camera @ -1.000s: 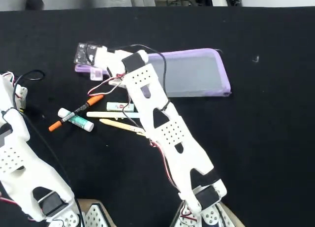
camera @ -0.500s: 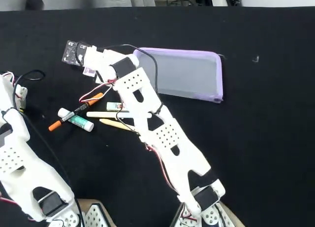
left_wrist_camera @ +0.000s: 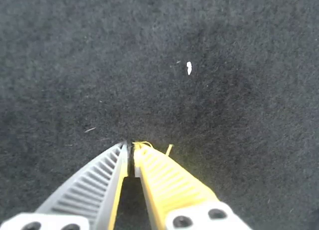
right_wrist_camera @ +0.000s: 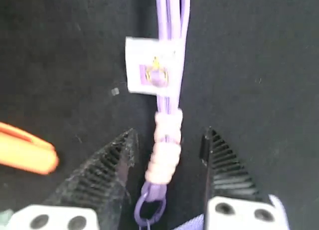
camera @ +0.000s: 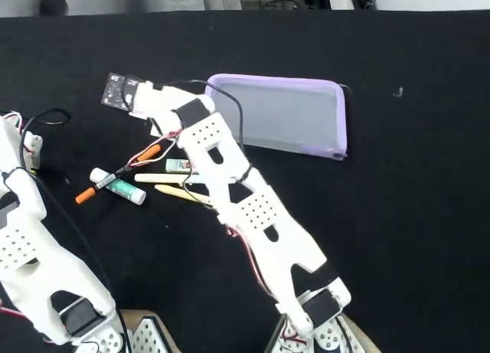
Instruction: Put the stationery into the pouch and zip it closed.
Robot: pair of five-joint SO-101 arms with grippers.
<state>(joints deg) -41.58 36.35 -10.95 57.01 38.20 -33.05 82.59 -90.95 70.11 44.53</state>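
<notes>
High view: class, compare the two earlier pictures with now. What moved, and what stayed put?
The right gripper swung left, and the pouch slid left and turned with it, mostly in the first half second. The gripper now stands open around the zip pull. The orange marker, glue stick and left arm stayed put.

Black table [camera: 413, 215]: purple pouch [camera: 291, 116], orange marker [camera: 147, 153], glue stick [camera: 126, 190], white pen [camera: 164, 178], wooden pencil [camera: 180, 193] lying flat.
</notes>
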